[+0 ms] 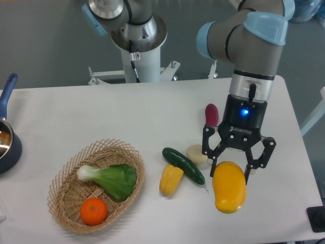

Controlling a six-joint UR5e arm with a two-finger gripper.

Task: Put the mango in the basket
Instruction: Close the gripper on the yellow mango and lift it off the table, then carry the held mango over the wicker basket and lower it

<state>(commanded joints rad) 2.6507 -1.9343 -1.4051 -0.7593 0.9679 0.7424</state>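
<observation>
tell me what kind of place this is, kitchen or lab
Most likely a robot lab staged as a kitchen: a UR5e arm on a pedestal base behind a white table, with toy-like produce, a basket and a gripper at the mango.
</observation>
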